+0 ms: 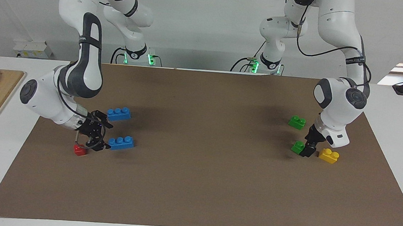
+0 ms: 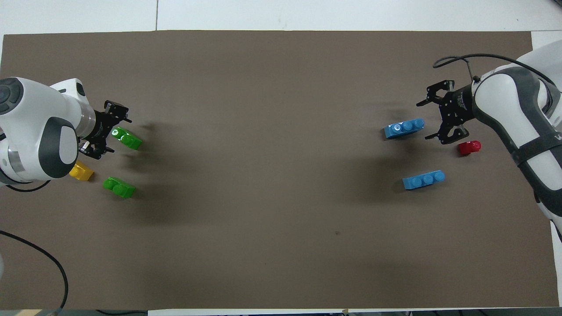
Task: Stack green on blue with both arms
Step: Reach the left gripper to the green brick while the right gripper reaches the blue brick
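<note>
My left gripper [image 1: 308, 151], fingers spread, sits at a studded green brick [image 1: 297, 146]; my right gripper [image 1: 95, 144], open, faces a glossy blue brick [image 1: 121, 142], red brick [image 1: 79, 149] alongside.

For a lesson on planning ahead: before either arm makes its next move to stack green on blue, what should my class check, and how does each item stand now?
1. Left gripper at a green brick: ok, it is low at the end of the green brick farther from the robots.
2. Left gripper open: ok, spread in the overhead view.
3. Right gripper at a blue brick: ok, it is open beside the end of the farther blue brick.
4. Either brick gripped: not ok, both lie on the brown mat.
5. Red brick clear of the right gripper: ok, they are close but there is a gap.
</note>
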You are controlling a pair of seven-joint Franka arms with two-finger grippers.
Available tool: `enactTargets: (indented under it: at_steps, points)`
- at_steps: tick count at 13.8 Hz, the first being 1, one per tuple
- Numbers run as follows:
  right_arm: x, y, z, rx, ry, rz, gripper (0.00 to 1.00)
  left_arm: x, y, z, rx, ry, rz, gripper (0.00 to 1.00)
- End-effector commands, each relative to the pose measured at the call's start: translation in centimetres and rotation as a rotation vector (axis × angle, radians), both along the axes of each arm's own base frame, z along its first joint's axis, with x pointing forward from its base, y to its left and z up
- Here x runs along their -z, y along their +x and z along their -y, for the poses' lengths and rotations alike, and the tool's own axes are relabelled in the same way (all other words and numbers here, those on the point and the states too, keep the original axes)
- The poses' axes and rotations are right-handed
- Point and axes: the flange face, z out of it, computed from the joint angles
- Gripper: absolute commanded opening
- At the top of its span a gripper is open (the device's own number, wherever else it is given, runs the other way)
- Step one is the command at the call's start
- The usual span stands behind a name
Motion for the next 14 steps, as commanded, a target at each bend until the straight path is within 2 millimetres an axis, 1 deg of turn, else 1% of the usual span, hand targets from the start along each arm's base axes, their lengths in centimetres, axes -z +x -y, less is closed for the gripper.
enactTargets:
  at_steps: [1,3,4,6,9,13,14]
  points:
    - [1.4,-0.8,0.1,-0.044,0.032,0.014,0.97,1.1,0.5,-0.4,0.002,0.02,-0.007,1.0]
    - [2.6,-1.1,0.3,-0.056,0.033,0.013,0.97,1.5,0.4,-0.4,0.0,0.018,-0.012,1.0]
    - [2.8,-1.1,0.2,-0.062,0.035,0.013,0.97,1.8,0.2,-0.4,0.001,0.019,-0.015,1.0]
    - [3.5,-1.2,1.3,-0.072,0.04,0.012,0.97,2.0,0.2,-1.4,-0.016,0.019,-0.007,1.0]
    - [4.9,-1.7,1.3,-0.098,0.042,0.012,0.97,2.0,0.4,-1.5,-0.018,0.019,0.005,1.0]
    - [5.3,-1.8,1.4,-0.091,0.037,0.017,0.96,2.5,0.3,-0.9,-0.028,0.018,0.021,1.0]
    - [5.4,-1.9,1.3,-0.071,0.054,0.022,0.94,3.1,0.3,-0.7,-0.025,0.017,0.014,1.0]
